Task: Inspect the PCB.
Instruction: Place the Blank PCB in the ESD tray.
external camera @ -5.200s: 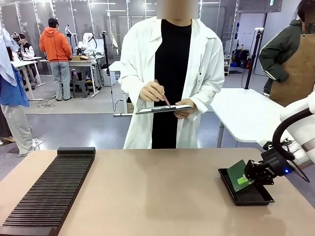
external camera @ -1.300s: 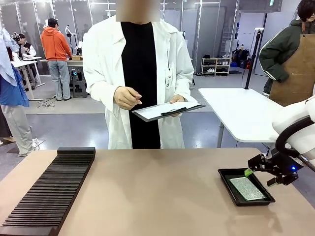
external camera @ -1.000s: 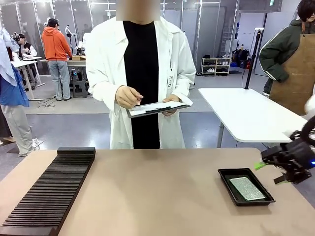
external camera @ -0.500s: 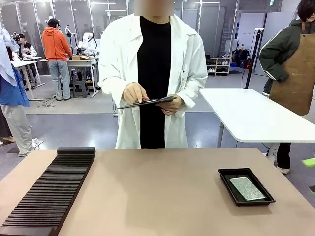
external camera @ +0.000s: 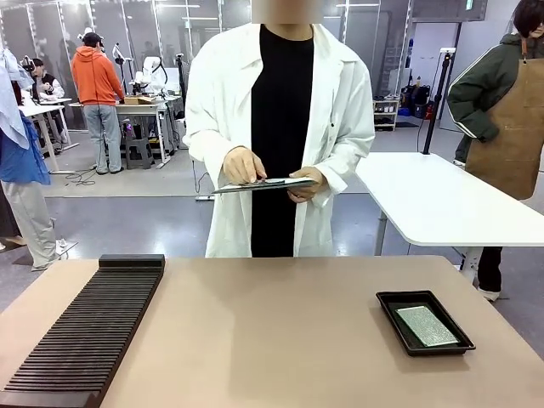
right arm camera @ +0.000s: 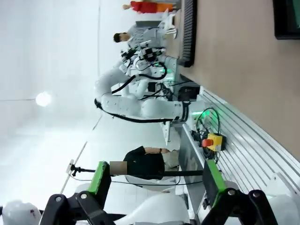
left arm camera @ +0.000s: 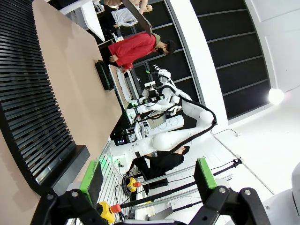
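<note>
One black tray (external camera: 388,302) holds the PCB (external camera: 427,325), pale speckled face up.
At the table's left lies a ribbed black rack (external camera: 85,327). Left gripper (left arm camera: 147,176) and right gripper (right arm camera: 154,182) both gape wide, empty; a person's hands hold a clipboard (external camera: 263,184).

The table (external camera: 280,331) has a plain tan top. Two items rest directly on it. A long black slotted rack (external camera: 85,331) lies along the left side, running from the near edge toward the far edge, its ribs set crosswise. A shallow black tray (external camera: 422,322) lies near the right edge, well apart from the rack and turned slightly askew to the table edge. The circuit board (external camera: 427,325) lies flat inside the tray, pale speckled face up, within the tray rim.
</note>
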`<move>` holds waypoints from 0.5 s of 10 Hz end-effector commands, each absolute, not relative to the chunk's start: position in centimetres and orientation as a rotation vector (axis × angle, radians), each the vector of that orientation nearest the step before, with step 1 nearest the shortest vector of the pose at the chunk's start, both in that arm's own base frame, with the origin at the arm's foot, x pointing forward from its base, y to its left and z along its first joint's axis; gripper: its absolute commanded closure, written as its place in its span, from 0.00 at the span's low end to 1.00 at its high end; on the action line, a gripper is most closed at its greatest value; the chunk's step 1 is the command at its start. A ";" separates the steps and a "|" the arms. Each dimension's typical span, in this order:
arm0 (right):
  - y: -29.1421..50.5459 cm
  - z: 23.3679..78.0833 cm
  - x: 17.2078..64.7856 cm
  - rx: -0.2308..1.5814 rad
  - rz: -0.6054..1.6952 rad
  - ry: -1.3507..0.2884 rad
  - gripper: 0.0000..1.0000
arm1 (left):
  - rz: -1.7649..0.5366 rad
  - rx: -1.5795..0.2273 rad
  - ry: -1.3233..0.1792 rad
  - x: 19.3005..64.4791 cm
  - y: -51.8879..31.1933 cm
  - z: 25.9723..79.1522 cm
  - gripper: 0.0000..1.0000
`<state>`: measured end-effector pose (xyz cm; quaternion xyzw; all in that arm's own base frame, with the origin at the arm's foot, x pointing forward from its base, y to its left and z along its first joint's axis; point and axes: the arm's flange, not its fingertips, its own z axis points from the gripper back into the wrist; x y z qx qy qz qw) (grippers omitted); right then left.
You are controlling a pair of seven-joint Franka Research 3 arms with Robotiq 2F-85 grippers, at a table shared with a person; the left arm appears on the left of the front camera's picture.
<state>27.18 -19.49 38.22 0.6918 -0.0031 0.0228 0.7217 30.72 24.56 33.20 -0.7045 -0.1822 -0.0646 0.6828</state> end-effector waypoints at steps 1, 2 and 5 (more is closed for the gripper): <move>-20.6 36.5 28.8 1.507 0.035 0.001 0.00 | -0.132 -1.557 -0.396 30.9 24.5 33.8 0.00; -19.5 38.2 27.2 1.528 0.050 -0.007 0.00 | -0.132 -1.557 -0.396 30.9 24.5 33.8 0.00; -19.5 38.2 27.2 1.528 0.050 -0.007 0.00 | -0.132 -1.557 -0.396 30.9 24.5 33.8 0.00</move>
